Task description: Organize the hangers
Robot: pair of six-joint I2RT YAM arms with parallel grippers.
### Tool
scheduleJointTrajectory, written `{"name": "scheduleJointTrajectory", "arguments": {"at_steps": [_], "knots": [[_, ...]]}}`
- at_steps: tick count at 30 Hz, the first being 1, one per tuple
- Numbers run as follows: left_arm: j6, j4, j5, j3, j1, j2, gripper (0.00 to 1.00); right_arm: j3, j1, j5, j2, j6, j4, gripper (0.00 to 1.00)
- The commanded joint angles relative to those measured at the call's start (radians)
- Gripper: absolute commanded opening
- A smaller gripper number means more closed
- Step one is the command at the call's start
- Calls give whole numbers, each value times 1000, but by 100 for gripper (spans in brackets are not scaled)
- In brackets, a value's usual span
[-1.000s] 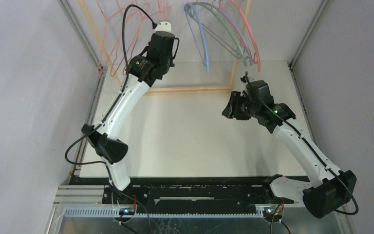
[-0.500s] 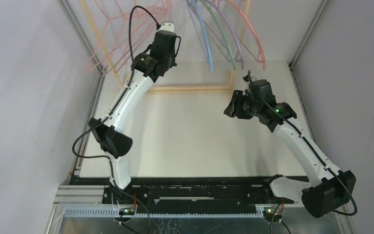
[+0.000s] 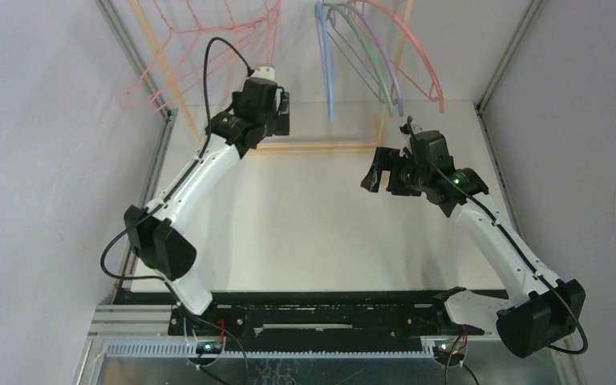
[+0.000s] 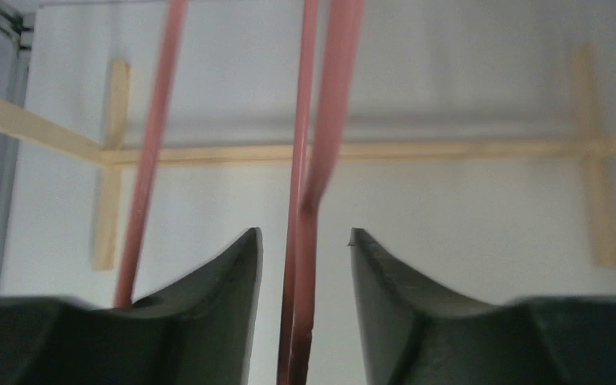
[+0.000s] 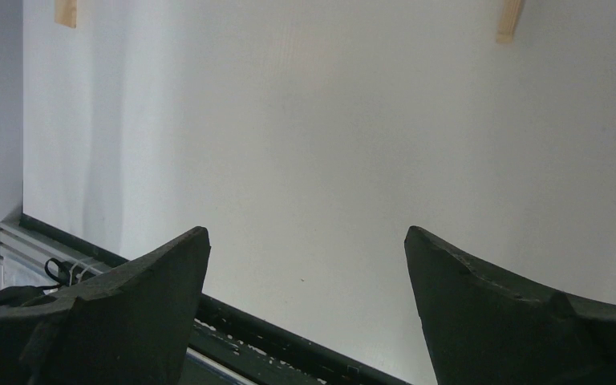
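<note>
Drawing back toward the near side, the left gripper (image 4: 305,234) has its fingers apart, a pink hanger (image 4: 303,273) running between them unpinched; the pink hangers have swung out to the far left; the blue hanger (image 3: 326,80) and its green and lavender neighbours have rocked too; colours look mostly grouped, so the sorting seems well on. The right gripper (image 5: 306,231) gapes empty over the white table (image 3: 313,233); a wooden rack (image 3: 321,147) stands far; grey walls (image 3: 40,160) close both sides.
</note>
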Motion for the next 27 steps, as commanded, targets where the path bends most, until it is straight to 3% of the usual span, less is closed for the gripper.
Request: {"name": "scheduleJointTrajectory", "arguments": {"at_steps": [1,6,16,27], "knots": [[2,68,47,-96,13,-138,99,0,-2,2,-19,-31,37,100],[-25,85,98,-212,13,-244,100,-18,9,39,-45,-57,57,100],[-156,200,193,-658,13,-523,100,-141,54,156,-128,-21,130,100],[-204,209,189,-871,13,-702,99,-206,55,159,-115,-32,152,100]]}}
